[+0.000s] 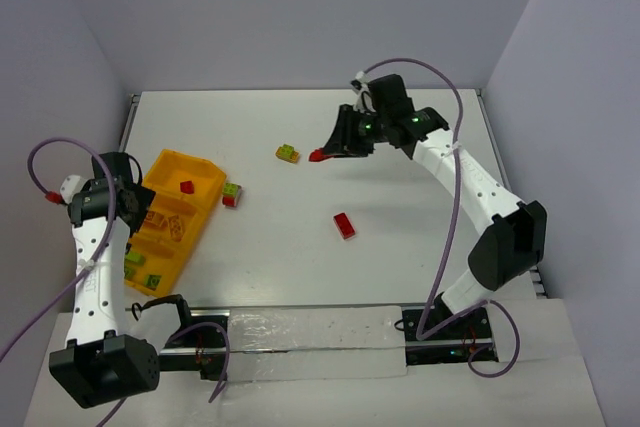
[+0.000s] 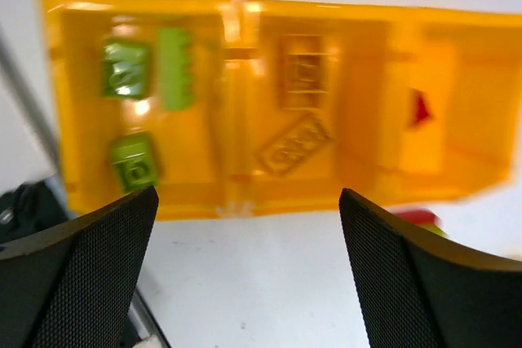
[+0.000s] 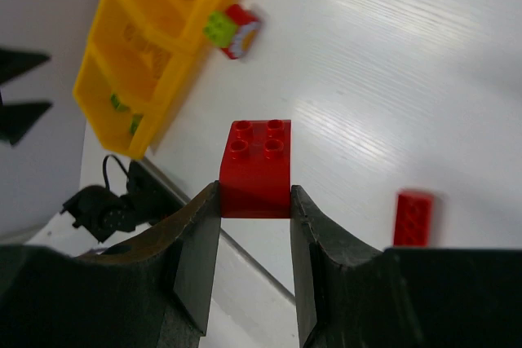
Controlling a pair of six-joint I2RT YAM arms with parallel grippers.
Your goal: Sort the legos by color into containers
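My right gripper (image 1: 325,154) is shut on a red brick (image 3: 255,169) and holds it above the table's far middle. A yellow-green clump (image 1: 288,153) lies just left of it. A loose red brick (image 1: 344,226) lies mid-table. A green-red clump (image 1: 232,194) sits beside the orange-yellow tray (image 1: 163,162). The tray's far compartment holds a red brick (image 1: 186,187), the middle one yellow bricks (image 2: 295,146), the near one green bricks (image 2: 134,160). My left gripper (image 2: 249,197) is open and empty, over the tray's left edge.
White walls close in the table at the left, back and right. A black cable and the arm bases' rail (image 1: 300,332) run along the near edge. The left arm (image 1: 95,267) stands close beside the tray.
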